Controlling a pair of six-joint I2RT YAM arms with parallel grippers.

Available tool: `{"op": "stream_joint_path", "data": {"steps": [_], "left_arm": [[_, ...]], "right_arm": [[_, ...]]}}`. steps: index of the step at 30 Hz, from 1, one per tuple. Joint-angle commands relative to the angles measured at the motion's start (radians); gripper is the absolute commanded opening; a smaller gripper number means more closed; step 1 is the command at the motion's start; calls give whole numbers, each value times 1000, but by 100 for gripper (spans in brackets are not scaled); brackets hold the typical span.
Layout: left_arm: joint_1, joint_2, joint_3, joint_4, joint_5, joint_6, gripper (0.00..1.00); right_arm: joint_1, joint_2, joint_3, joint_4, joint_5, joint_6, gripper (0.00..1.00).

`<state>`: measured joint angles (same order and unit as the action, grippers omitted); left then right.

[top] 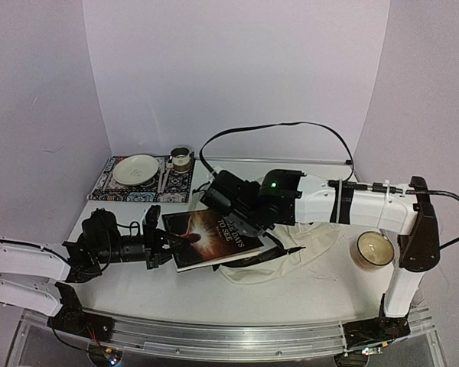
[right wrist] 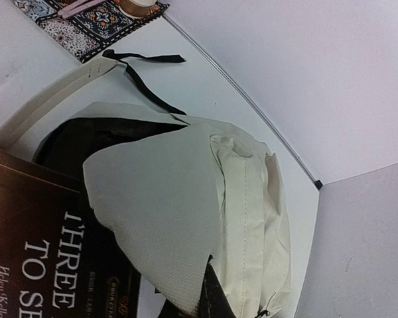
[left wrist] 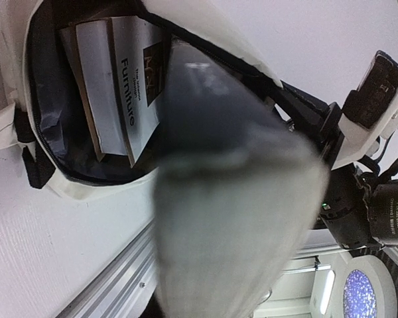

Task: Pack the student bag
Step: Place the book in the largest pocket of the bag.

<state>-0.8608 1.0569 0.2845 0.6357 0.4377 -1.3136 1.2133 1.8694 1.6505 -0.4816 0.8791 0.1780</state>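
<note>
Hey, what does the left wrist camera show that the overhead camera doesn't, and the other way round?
Only the left wrist view looks into the student bag: its dark lining and a white book titled Furniture already inside. Only the overhead view shows the cover of the brown book at the bag's mouth, the mug, and the plate on the patterned mat. Both show the cream bag and the right arm.

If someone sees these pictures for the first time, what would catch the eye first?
A dark book, titled Three Days to See, fills the centre, its left edge gripped by the left tool. Beside it sprawls the cream student bag, with a white Furniture book already inside.
</note>
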Motion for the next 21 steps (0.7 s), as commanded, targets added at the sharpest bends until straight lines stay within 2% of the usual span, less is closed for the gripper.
{"op": "stream_joint_path", "data": {"steps": [1,13,21], "left_arm": [[-9,46,112,108,-23,62,0],[-13,380,350,127,-133,139,0],[-85,623,538,146,-236,156,0]], "right_arm": [[5,-86,7,43,-29,17,0],[5,-138,-42,111,-257,33,0],[6,-133,-52,190,-408,55,0]]}}
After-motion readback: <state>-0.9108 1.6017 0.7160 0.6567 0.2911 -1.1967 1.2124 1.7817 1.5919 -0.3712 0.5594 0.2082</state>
